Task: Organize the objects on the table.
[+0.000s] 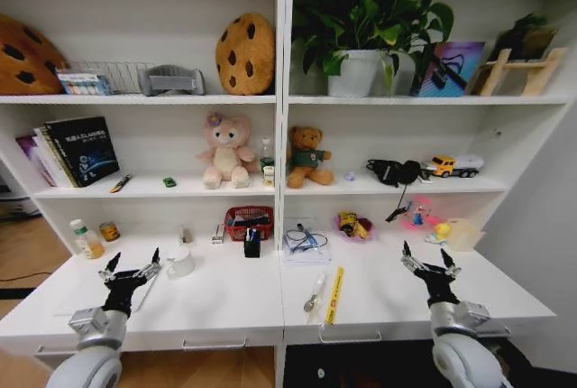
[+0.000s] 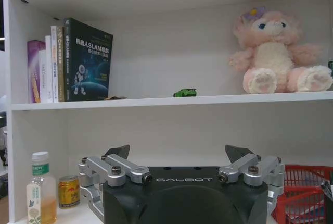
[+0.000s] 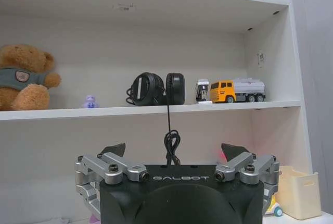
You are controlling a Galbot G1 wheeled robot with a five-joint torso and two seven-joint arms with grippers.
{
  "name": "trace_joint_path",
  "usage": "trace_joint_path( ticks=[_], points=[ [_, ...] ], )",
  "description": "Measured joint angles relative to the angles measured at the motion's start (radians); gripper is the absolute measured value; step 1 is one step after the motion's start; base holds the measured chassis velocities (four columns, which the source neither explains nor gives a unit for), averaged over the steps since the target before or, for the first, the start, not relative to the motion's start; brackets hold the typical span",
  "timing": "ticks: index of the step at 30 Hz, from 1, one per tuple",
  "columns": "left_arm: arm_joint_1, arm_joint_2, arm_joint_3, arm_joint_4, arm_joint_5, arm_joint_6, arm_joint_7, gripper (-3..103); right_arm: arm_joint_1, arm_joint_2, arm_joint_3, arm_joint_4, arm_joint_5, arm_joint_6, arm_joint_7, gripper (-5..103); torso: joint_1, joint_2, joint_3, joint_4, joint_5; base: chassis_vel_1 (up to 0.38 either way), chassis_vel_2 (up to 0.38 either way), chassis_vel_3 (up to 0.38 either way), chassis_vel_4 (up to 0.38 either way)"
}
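Nearest me, both arms hover well above the front of the white bench (image 1: 225, 302), holding nothing: the left gripper (image 1: 132, 266) and the right gripper (image 1: 427, 257) both have their fingers spread wide. The yellow strip (image 1: 334, 295) and the pen-like tool (image 1: 315, 291) lie near the middle front, long axes running front to back, to the inner side of the right gripper, which looks somewhat the nearer arm. The white mug (image 1: 181, 263) sits just beside the left gripper. "GALBOT" is printed on each gripper body; the dark book (image 2: 87, 60) reads "SLAM".
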Motion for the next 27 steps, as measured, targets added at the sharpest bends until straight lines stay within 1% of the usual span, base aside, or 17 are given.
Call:
trace_joint_path(
  ticks=[1,5,7,10,11,15,20,24,26,27],
  points=[
    [0.000,0.000,0.000,0.000,0.000,-0.002,0.000,100,0.002,-0.001,-0.002,0.001,-0.002,-0.006,0.001,100,-0.001,0.001,0.000,-0.0006,-0.0001,0.139,-0.114,-0.128,0.120],
    [0.006,-0.002,-0.006,-0.006,0.002,-0.008,0.000,100,0.007,-0.005,-0.007,0.005,-0.005,-0.008,0.004,100,0.000,0.000,0.000,0.0005,0.0000,0.074,-0.073,-0.081,0.095],
    [0.010,-0.003,-0.008,-0.007,0.006,-0.010,0.002,100,0.006,-0.005,-0.008,0.008,-0.005,-0.006,0.004,100,0.000,0.000,0.000,0.0003,0.0005,0.017,0.000,0.003,0.028],
    [0.017,-0.004,-0.013,-0.007,0.012,-0.010,0.004,100,0.005,-0.003,-0.009,0.011,-0.004,-0.002,0.005,100,0.002,-0.001,0.001,0.0000,-0.0002,-0.022,0.014,0.023,-0.018],
    [0.022,-0.004,-0.017,-0.012,0.006,-0.003,0.005,100,0.003,-0.002,-0.009,0.011,-0.004,0.000,0.005,100,0.002,-0.001,0.001,0.0001,0.0002,-0.042,0.033,0.063,-0.080],
    [0.030,-0.001,-0.022,-0.027,-0.007,0.018,0.006,100,0.002,0.001,-0.004,0.009,0.000,0.001,0.005,100,0.002,-0.001,0.001,0.0000,-0.0001,-0.041,0.031,0.034,-0.037],
    [0.035,0.001,-0.024,-0.032,-0.008,0.022,0.010,100,0.001,0.005,-0.004,0.007,0.002,0.002,0.005,100,0.001,0.000,0.000,-0.0001,-0.0001,0.000,0.000,0.000,0.000],
    [0.036,-0.001,-0.025,-0.032,-0.005,0.020,0.011,100,0.001,0.004,-0.004,0.007,0.003,0.002,0.005,100,0.001,0.000,0.000,0.0002,0.0001,0.026,-0.004,0.001,0.016],
    [0.036,-0.004,-0.025,-0.026,0.008,-0.001,0.010,100,0.005,0.001,-0.006,0.002,0.003,0.013,0.004,100,0.001,0.000,0.000,0.0004,0.0000,0.000,0.000,0.000,0.000],
    [0.036,-0.004,-0.025,-0.026,0.008,-0.001,0.010,100,0.005,0.001,-0.006,0.002,0.003,0.013,0.004,100,0.001,0.000,0.000,0.0004,0.0000,0.000,0.000,0.000,0.000]
  ],
)
